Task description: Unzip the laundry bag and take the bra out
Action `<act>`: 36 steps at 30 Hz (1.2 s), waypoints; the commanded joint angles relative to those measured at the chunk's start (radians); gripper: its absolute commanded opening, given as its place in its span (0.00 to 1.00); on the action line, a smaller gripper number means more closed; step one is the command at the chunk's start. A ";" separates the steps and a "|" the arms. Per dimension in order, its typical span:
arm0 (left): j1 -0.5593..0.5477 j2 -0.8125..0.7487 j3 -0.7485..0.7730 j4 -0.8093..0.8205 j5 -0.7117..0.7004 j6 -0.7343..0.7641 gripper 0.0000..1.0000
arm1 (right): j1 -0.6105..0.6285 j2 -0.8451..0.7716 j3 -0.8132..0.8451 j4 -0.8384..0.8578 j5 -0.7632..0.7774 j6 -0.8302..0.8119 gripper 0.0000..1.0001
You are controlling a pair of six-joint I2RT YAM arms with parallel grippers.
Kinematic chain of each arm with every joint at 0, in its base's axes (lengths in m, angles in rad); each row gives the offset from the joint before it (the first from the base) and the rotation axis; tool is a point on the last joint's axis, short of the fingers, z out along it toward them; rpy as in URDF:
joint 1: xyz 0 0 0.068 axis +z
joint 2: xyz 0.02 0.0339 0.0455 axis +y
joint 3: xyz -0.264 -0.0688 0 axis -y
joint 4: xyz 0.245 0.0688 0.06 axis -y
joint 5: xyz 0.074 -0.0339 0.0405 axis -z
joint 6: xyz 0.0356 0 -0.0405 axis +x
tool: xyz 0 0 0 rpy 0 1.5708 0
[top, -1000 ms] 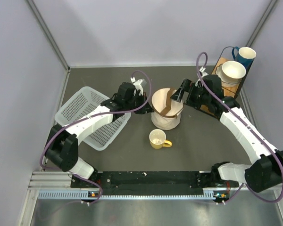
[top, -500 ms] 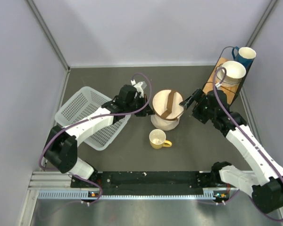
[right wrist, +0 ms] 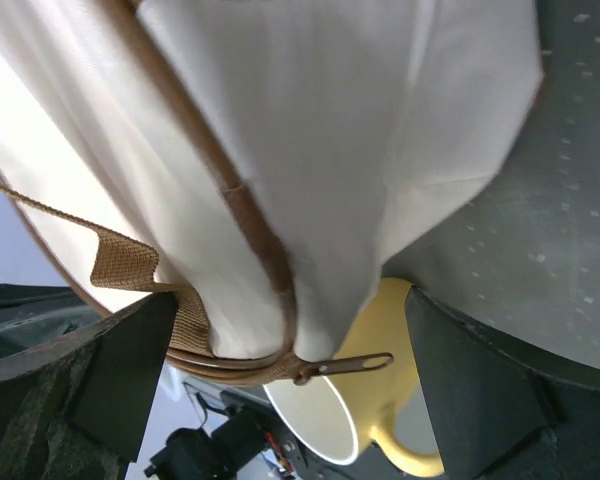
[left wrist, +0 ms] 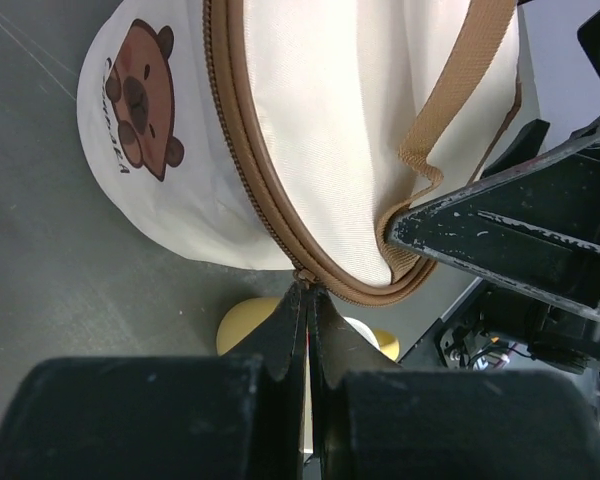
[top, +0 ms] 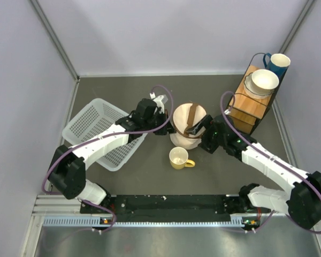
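Observation:
The laundry bag [top: 188,124], a cream pouch with brown strap and zip trim, stands mid-table; its bear print [left wrist: 140,95] shows in the left wrist view. My left gripper [top: 166,128] is at the bag's left side, shut, its tips [left wrist: 308,292] pinching the brown zip seam [left wrist: 242,150]. My right gripper [top: 197,128] is open at the bag's near right side, straddling the cloth. The brown metal zip pull [right wrist: 345,365] hangs free between its fingers [right wrist: 80,385]. The zip looks closed. The bra is hidden.
A yellow mug [top: 179,158] stands just in front of the bag, under the right gripper. A white lattice basket [top: 99,134] lies to the left. At the back right a wooden box [top: 251,104] carries a white bowl [top: 264,80] and a blue mug [top: 278,63].
My right arm has swung from the bag's far right side round to its near right and dropped lower, its jaws still open. The left gripper has stayed on the zip seam.

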 commanded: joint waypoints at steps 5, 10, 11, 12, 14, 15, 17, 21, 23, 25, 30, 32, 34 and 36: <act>-0.043 -0.054 -0.016 0.013 -0.003 -0.010 0.00 | 0.039 0.051 0.023 0.259 0.060 0.068 0.87; -0.045 -0.058 0.029 -0.059 -0.021 0.048 0.00 | 0.033 0.076 0.093 0.203 0.134 0.008 0.10; -0.043 -0.057 0.046 -0.082 -0.028 0.083 0.00 | 0.030 0.079 0.107 0.171 0.138 -0.026 0.00; -0.042 -0.055 0.073 -0.102 -0.034 0.103 0.00 | 0.025 0.082 0.120 0.160 0.132 -0.047 0.00; -0.036 -0.058 0.092 -0.164 -0.066 0.152 0.00 | -0.002 0.087 0.153 0.143 0.106 -0.133 0.00; -0.019 -0.060 0.101 -0.182 -0.075 0.163 0.00 | -0.014 0.094 0.166 0.123 0.062 -0.170 0.00; 0.006 -0.069 0.093 -0.205 -0.078 0.201 0.00 | -0.067 0.113 0.207 0.111 -0.030 -0.315 0.00; 0.102 -0.087 0.086 -0.195 -0.016 0.226 0.00 | -0.116 0.201 0.319 -0.021 -0.304 -0.604 0.00; 0.116 -0.084 0.099 -0.181 -0.009 0.234 0.00 | -0.131 0.270 0.394 -0.128 -0.400 -0.751 0.00; 0.127 -0.066 0.113 -0.172 -0.005 0.238 0.00 | -0.136 0.303 0.446 -0.200 -0.467 -0.819 0.00; 0.151 -0.037 0.133 -0.165 -0.003 0.252 0.00 | -0.145 0.364 0.517 -0.290 -0.509 -0.977 0.00; 0.168 -0.043 0.130 -0.158 0.003 0.252 0.00 | -0.149 0.375 0.531 -0.303 -0.512 -1.029 0.00; 0.179 -0.052 0.124 -0.138 0.038 0.250 0.00 | -0.156 0.396 0.561 -0.314 -0.483 -1.035 0.00; 0.176 -0.048 0.118 -0.118 0.095 0.228 0.00 | -0.156 0.406 0.587 -0.320 -0.430 -1.002 0.43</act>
